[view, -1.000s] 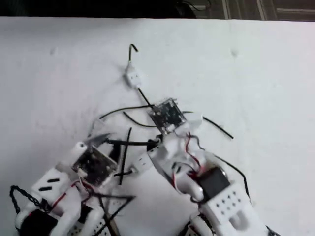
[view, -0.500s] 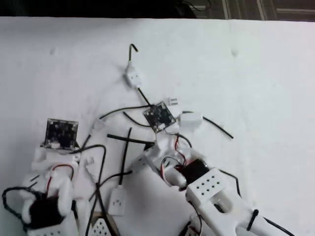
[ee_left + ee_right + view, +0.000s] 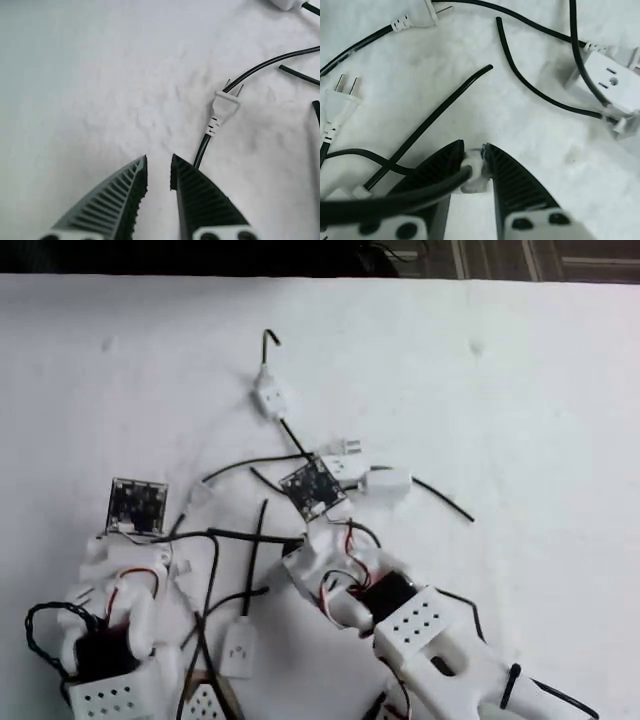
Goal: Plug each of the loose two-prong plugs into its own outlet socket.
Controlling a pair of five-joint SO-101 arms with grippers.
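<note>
My right gripper (image 3: 474, 150) is shut on a small white plug (image 3: 474, 174), and its black cord runs off across one finger. In the high view this gripper (image 3: 299, 554) sits mid-table, below its camera board. A white outlet socket (image 3: 612, 82) lies nearby, as does a loose two-prong plug (image 3: 339, 101). My left gripper (image 3: 158, 166) hovers over bare table, open by a narrow gap and holding nothing. A white plug (image 3: 225, 102) on a black cord lies beyond it. Another socket (image 3: 270, 397) sits at the back, and one more socket (image 3: 388, 481) lies right of centre.
Loose black cords (image 3: 255, 540) cross the middle of the table between the arms. A white socket block (image 3: 238, 650) lies near the front edge beside the left arm (image 3: 110, 620). The table's left and far right (image 3: 540, 420) hold nothing.
The left arm swung from the middle back to the front left, uncovering the front socket block. The right arm drew back slightly toward the front, still gripping the plug.
</note>
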